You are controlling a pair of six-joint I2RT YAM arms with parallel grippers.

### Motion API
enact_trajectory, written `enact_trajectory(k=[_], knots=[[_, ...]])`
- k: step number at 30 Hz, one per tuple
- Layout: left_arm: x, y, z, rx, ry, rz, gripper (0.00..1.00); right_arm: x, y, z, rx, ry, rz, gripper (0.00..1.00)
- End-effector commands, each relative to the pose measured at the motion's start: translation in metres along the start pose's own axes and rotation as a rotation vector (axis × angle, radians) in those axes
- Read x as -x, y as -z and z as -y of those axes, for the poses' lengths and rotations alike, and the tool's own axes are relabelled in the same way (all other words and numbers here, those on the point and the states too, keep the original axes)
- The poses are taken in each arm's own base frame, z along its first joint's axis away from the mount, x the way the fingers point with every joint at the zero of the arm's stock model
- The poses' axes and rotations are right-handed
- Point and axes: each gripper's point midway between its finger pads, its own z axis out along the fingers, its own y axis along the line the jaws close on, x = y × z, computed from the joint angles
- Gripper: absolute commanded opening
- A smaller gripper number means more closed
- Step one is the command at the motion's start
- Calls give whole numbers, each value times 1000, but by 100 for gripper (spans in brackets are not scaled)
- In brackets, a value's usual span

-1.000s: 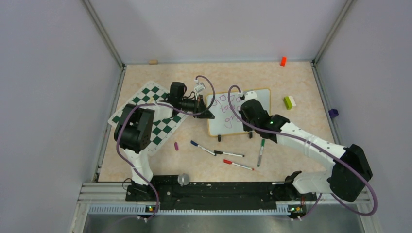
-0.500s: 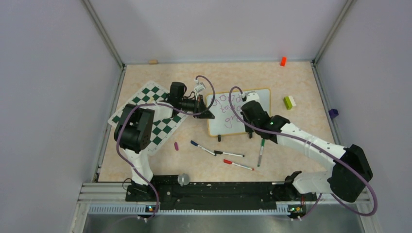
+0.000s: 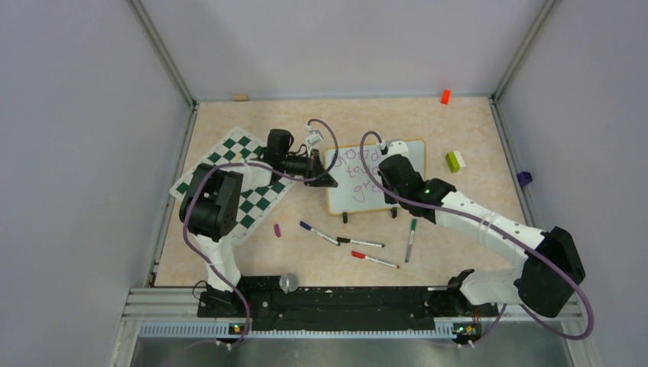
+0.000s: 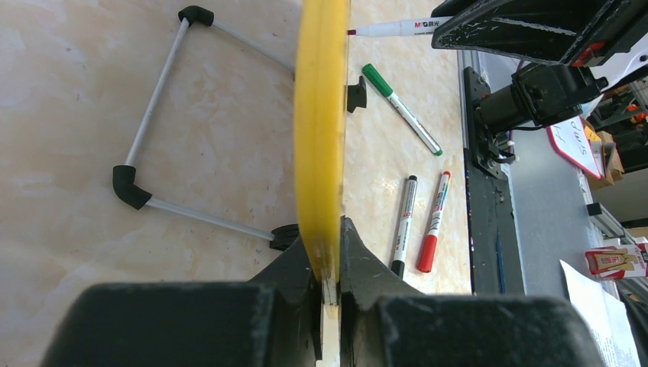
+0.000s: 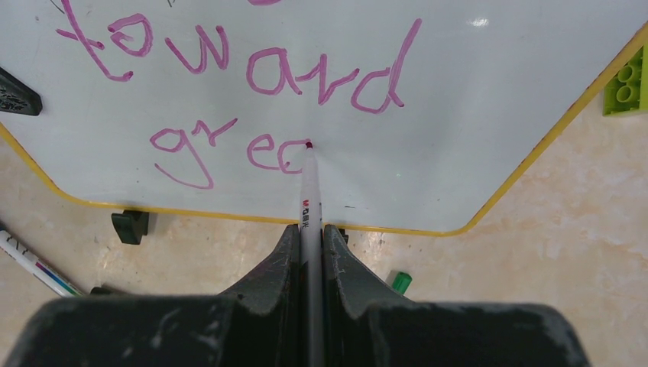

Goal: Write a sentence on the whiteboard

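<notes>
The whiteboard [image 3: 359,191], white with a yellow frame, stands tilted mid-table; its face shows in the right wrist view [image 5: 458,92] and its edge in the left wrist view [image 4: 321,138]. My left gripper [image 3: 327,180] [image 4: 330,287] is shut on its left edge. My right gripper [image 3: 386,170] [image 5: 309,233] is shut on a white marker [image 5: 308,191], whose purple tip touches the board. The purple sentence [image 5: 252,76] reads "toward" with "grea" [image 5: 229,149] below; these lines are partly hidden by my arm in the top view.
A green-and-white chessboard mat [image 3: 244,180] lies left. Loose markers lie in front of the board: blue [image 3: 317,232], black [image 3: 361,242], red [image 3: 374,260], green [image 3: 410,239]. A purple cap [image 3: 277,229], a green-white brick [image 3: 455,160], an orange block [image 3: 445,96] and a purple block [image 3: 524,178] also lie around.
My right gripper has moved slightly up and right over the board with the marker. The left arm and the board have stayed in place.
</notes>
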Motion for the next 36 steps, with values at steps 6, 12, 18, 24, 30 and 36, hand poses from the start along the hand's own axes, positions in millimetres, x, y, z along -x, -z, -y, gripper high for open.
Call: enact_trajectory(k=[6, 12, 18, 24, 30, 36], knots=[[-10, -5, -13, 54, -19, -23, 0, -7, 1, 7, -16, -29, 13, 0], [-10, -5, -13, 54, -20, -22, 0, -7, 4, 12, -35, -29, 13, 0], [-10, -5, -13, 56, -18, -22, 0, 14, 17, 9, 2, -52, 70, 0], [-10, -5, -13, 54, -20, -22, 0, 32, 26, 3, 52, -55, 138, 0], [-10, -5, -13, 54, -20, -22, 0, 34, 16, 3, 18, -44, 127, 0], [-10, -5, -13, 55, -22, -21, 0, 31, 10, 6, -11, -29, 117, 0]])
